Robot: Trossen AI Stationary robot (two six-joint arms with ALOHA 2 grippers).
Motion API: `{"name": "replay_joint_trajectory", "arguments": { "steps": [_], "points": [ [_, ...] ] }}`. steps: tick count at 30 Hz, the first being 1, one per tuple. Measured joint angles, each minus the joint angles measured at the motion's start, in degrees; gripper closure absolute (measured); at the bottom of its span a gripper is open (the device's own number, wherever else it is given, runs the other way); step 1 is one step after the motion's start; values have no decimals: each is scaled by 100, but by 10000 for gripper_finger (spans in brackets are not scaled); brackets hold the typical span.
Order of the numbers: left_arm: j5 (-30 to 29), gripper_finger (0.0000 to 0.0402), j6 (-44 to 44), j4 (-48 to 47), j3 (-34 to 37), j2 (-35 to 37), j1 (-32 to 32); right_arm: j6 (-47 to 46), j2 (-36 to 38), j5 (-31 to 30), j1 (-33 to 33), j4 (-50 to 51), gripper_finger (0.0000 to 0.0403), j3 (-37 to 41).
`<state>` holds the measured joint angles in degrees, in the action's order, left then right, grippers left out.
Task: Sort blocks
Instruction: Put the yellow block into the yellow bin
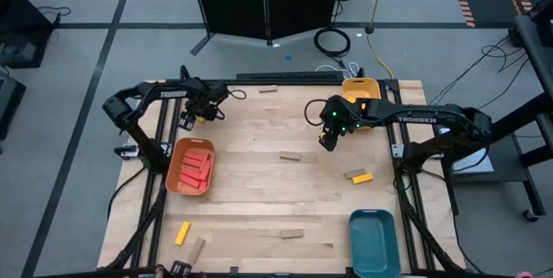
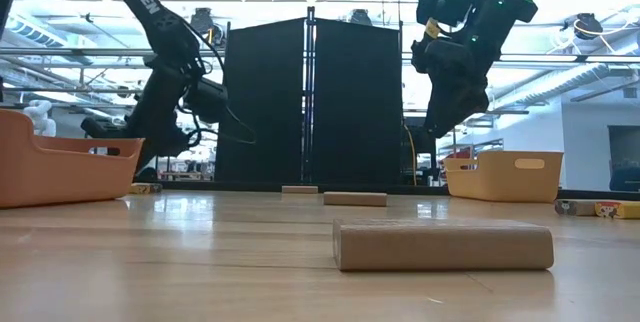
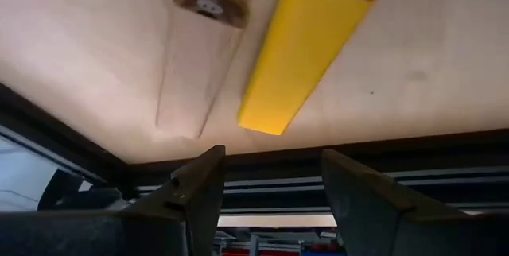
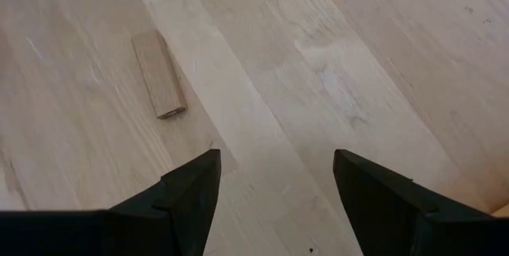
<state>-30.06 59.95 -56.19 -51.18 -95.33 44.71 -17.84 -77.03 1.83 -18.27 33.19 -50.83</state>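
From above, the right gripper [image 1: 327,141] hangs over the middle of the table [image 1: 251,183], nothing between its fingers, with a tan block [image 1: 290,157] lying just beside it toward the table's centre; the left gripper [image 1: 196,116] sits near the far-left edge, just beyond the orange tray [image 1: 175,167] that already holds red blocks [image 1: 196,167]. Loose pieces lie well apart: a yellow block [image 1: 362,177] with a tan one touching it on its left, another yellow block [image 1: 182,232] at the near left, more tan ones along the near edge and one by the far rail. The teal tray [image 1: 374,242] and the yellow tray [image 1: 361,91] look empty or nearly so. At table height a tan block [image 2: 443,245] fills the foreground and the right gripper hangs well above the surface, the left one close to it. The left wrist view shows open, empty fingers [image 3: 199,192] and a yellow block [image 3: 303,49] on the wood ahead; descending off-centre would likely nudge the bar rather than straddle it. The right wrist view shows widely spread fingers [image 4: 191,196] with the tan block [image 4: 159,74] off to one side, so a straight drop would probably miss it or clip its end and spin it. Nothing stands in either arm's path.
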Motion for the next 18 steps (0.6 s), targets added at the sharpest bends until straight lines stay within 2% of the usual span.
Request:
{"name": "replay_joint_trajectory", "arguments": {
  "steps": [5,18],
  "points": [
    [497,196,108,-303,15,0,-23,-7,0,-4,1,0,165,0],
    [556,196,144,147,102,0,-22,6,0,-26,1,-83,165,0]
  ]
}}
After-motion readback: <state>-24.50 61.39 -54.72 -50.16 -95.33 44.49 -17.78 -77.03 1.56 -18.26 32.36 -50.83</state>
